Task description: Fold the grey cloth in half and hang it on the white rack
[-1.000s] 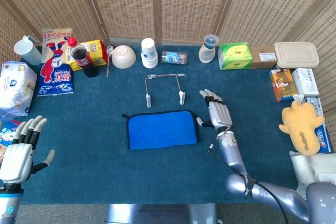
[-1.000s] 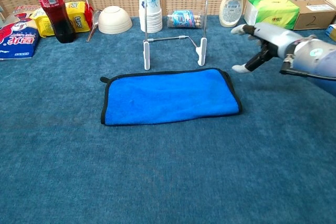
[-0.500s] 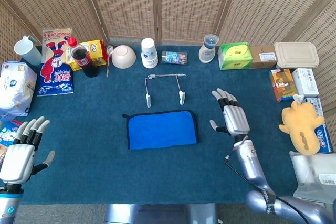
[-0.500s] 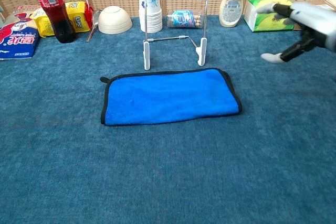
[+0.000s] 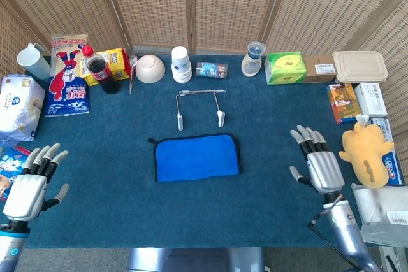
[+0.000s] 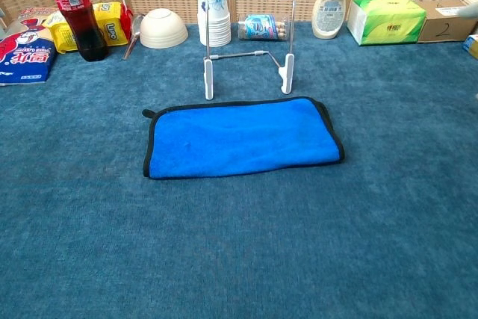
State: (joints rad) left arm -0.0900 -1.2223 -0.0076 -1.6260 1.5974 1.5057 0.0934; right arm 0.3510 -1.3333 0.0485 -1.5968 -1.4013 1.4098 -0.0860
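Note:
The cloth (image 5: 197,156) (image 6: 240,137) lies flat on the blue table cover, blue side up with a black edge, folded into a rectangle. Just behind it stands the white-footed wire rack (image 5: 200,107) (image 6: 249,42), with nothing hanging on it. My right hand (image 5: 316,164) hovers over the table's right part, well right of the cloth, fingers spread and holding nothing. My left hand (image 5: 32,183) is at the near left corner, fingers spread and holding nothing. In the chest view only a sliver of the right hand shows at the right edge.
Along the back edge stand a cola bottle (image 5: 102,73), a white bowl (image 5: 150,68), stacked paper cups (image 5: 182,64), a white bottle (image 5: 253,59) and a green tissue pack (image 5: 285,67). Snack bags lie at the left; boxes and a yellow plush toy (image 5: 366,152) at the right.
My right hand has pulled away from the cloth's right edge, moving right and toward the near side, and has left the chest view. The left hand has dropped slightly. The cloth has not moved.

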